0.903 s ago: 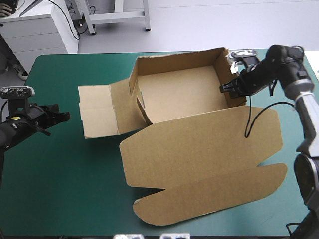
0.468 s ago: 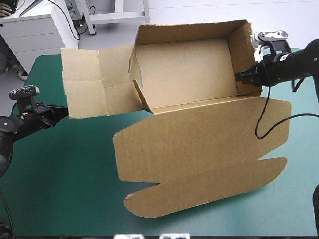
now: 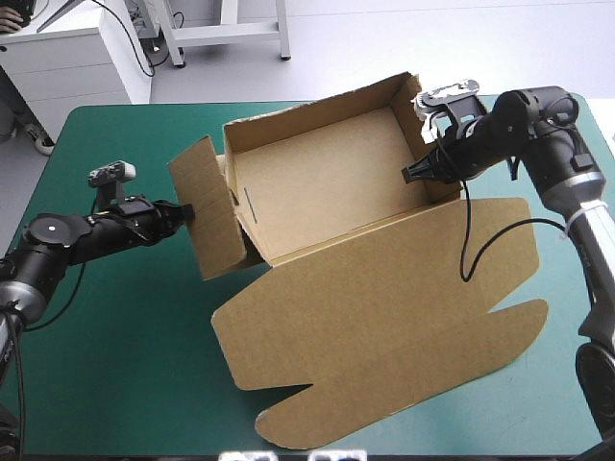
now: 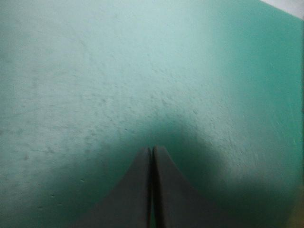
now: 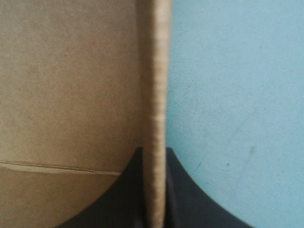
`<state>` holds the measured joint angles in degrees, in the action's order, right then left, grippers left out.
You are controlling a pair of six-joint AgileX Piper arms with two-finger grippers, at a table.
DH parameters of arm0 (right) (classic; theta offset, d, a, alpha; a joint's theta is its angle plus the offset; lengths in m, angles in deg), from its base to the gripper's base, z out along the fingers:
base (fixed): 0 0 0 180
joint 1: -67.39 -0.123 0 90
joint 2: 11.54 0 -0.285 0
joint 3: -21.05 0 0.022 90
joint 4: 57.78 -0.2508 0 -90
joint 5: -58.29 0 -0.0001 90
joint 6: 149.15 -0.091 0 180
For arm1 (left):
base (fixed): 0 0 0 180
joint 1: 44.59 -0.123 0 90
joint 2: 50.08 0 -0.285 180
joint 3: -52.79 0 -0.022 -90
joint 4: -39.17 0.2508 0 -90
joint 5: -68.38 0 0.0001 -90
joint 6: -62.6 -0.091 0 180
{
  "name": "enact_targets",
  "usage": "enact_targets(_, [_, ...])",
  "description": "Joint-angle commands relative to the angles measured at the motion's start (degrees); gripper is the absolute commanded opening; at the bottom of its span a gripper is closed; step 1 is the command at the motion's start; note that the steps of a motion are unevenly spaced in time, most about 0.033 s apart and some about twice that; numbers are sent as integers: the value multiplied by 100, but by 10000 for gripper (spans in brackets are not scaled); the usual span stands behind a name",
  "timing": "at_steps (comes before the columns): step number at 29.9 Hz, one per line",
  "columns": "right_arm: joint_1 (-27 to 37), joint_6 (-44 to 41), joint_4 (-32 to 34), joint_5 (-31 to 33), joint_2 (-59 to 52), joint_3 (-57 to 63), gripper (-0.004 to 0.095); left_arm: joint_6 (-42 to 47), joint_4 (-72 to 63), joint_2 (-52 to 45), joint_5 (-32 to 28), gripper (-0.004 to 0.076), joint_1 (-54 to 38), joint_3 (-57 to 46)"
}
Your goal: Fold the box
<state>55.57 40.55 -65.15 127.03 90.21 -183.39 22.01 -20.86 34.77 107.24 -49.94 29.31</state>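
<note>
Where the right gripper (image 3: 411,174) meets the box (image 3: 327,187), I see its black fingers (image 5: 128,199) all but closed on the right end wall (image 5: 156,85). In the right wrist view the board's cut edge runs straight between them, with the brown inside on one side and the teal-green cover (image 5: 237,95) on the other. The left gripper (image 3: 183,213) sits at the outer face of the raised left side flap (image 3: 216,245); I cannot tell whether it touches. Its two fingers are pressed together into one point, nothing between them, only cover ahead. The box stands toward the table's far middle, askew to the edges — an open tray with walls up. Its lid (image 3: 375,288) lies flat toward the near edge and ends in a rounded tuck flap (image 3: 404,394). I count one box, one lid, two grippers.
</note>
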Motion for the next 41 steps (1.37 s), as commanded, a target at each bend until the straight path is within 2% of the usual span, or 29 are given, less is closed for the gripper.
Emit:
enact_targets(1, [-27, -160, -117, -357, -105, -178, -6, -20, -259, -163, -42, -9, 436, 150])
enact_targets(10, [-27, -161, -233, -449, -35, -178, -6, 30, -547, -163, 52, -9, 645, 150])
enact_targets(19, [-32, -169, -223, -436, 206, -178, -4, -26, -1030, -163, 488, -9, 645, 278])
enact_targets(29, [-32, -297, -40, -576, 229, -178, -4, 383, -1105, -163, 1000, -9, 645, 882])
enact_targets(36, [-32, -297, 64, -566, 229, -178, -4, 383, -1017, -163, 1000, -7, 645, 894])
enact_targets(38, [-32, -297, 85, -554, 229, -178, -4, 357, -1017, -163, 990, 30, 645, 894])
enact_targets(41, [-32, -297, 85, -543, 229, -178, -4, 356, -1087, -163, 1000, 149, 645, 894])
